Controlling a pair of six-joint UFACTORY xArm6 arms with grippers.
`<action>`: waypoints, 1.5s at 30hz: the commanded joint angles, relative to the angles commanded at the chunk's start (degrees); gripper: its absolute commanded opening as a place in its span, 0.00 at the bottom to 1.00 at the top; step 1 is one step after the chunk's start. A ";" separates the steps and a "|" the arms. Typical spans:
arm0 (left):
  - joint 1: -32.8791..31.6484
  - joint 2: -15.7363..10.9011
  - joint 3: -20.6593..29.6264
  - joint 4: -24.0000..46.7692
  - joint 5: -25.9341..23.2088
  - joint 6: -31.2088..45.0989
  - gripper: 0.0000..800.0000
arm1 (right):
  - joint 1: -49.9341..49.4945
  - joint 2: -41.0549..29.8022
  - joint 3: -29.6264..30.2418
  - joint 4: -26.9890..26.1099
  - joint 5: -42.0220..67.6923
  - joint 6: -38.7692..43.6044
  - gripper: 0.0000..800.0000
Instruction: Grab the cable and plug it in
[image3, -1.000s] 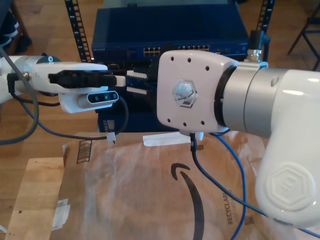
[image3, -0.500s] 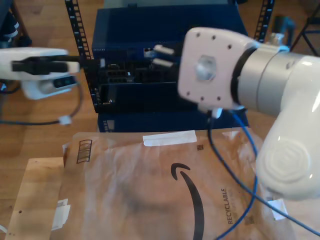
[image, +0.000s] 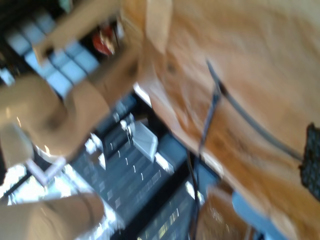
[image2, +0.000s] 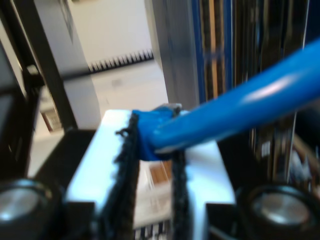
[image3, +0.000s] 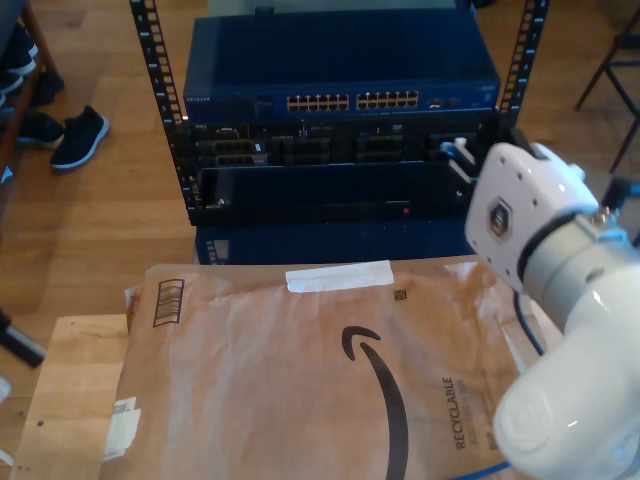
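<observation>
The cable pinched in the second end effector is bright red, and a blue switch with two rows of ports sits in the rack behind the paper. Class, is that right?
Not quite. The cable is bright blue, not red, as the second wrist view shows; my second end effector is shut on it. The blue switch does sit in the rack behind the paper.

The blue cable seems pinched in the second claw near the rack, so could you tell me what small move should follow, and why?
Probably ease my second claw forward toward the rack's ports. The blue cable is clamped between the pads with its plug end pointing at the rack, not yet seated in any port.
</observation>
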 joint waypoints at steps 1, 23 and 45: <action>1.23 -1.58 2.46 1.76 -0.44 1.85 1.00 | 1.14 1.32 0.26 1.85 -4.04 -2.20 0.00; 39.21 -26.90 41.14 26.20 -29.89 50.46 1.00 | 14.59 20.48 -6.33 21.89 -26.29 -12.40 0.00; 47.91 -26.99 49.58 27.25 -46.59 61.54 1.00 | 12.31 38.51 -26.46 21.80 -20.84 -12.40 0.00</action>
